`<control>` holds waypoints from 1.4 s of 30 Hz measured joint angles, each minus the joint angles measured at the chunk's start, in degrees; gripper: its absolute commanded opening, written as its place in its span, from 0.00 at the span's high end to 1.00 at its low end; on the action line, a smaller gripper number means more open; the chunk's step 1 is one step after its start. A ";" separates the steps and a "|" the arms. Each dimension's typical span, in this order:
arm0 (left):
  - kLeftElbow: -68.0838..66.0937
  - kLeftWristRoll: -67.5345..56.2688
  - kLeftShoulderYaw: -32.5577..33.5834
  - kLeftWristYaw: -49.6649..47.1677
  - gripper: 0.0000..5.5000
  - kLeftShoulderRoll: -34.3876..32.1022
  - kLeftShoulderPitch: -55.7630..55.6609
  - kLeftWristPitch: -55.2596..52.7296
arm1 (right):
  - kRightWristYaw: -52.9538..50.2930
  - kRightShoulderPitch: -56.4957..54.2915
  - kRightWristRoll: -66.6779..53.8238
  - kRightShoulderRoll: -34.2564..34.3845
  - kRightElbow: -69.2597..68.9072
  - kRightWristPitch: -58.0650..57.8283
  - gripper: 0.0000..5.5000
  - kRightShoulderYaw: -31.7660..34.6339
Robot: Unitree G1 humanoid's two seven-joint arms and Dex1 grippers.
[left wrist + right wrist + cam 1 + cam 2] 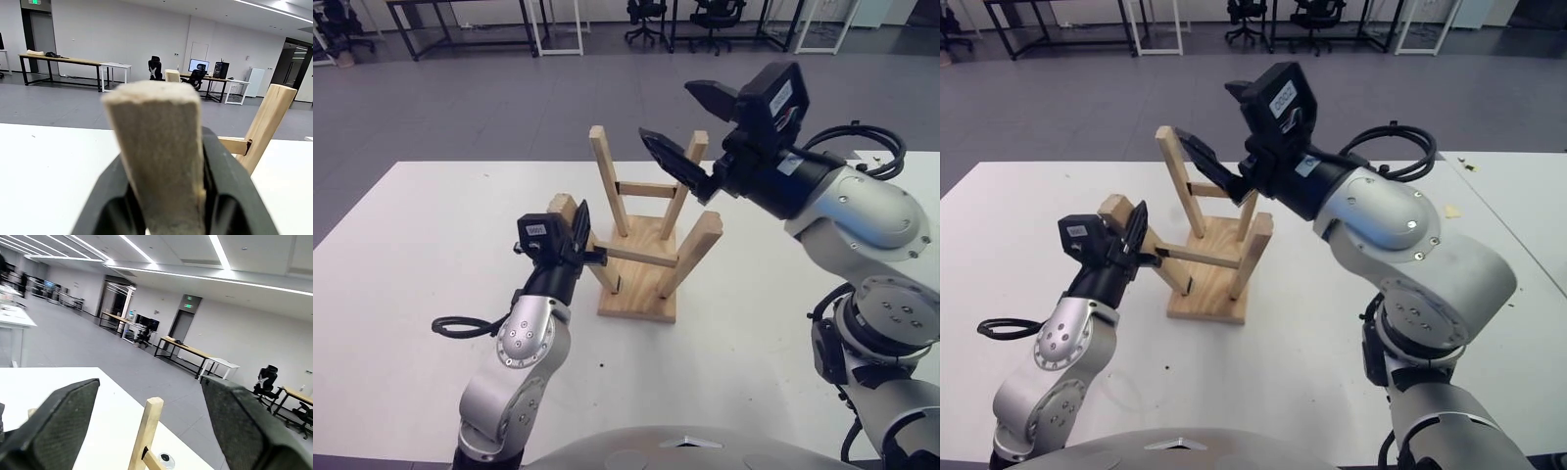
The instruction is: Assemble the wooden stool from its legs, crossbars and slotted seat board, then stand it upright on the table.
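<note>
Although the pale wooden stool (638, 299) at the frame's centre looked fully joined, legs and crossbars in place, it rested seat-down on the white table (411, 255). By my judgement, only turning it upright was left. The left gripper (579, 235) was clamped on one square wooden leg (156, 161), and the right gripper (666, 110) hung spread apart above. The small white labels (535, 230) on the grippers showed numbers.

The white table (440, 225) is carrying the stool (608, 181), which is sitting upside down on its seat board (641, 299), just ahead of the left gripper (582, 235) and below the right gripper (666, 110).
</note>
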State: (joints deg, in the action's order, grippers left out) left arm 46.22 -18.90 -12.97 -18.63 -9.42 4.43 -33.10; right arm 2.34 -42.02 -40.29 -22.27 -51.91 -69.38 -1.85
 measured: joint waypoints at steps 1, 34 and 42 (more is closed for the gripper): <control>-0.62 0.61 -0.49 -0.13 0.81 0.39 -1.08 -0.80 | -0.51 0.07 2.19 -0.91 -0.81 0.17 0.30 -4.04; -9.78 5.96 1.68 14.20 0.38 7.86 -18.80 -1.38 | 7.54 15.04 49.29 -3.05 21.08 21.22 0.30 -30.12; -5.52 -13.58 27.00 19.95 0.15 0.04 -35.76 -6.78 | 17.95 3.32 28.42 6.09 10.84 15.41 0.30 -0.08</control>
State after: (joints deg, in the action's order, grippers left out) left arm 40.69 -32.48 14.03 1.32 -9.38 -31.33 -39.87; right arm 20.29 -38.69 -11.87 -16.19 -41.07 -53.97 -1.93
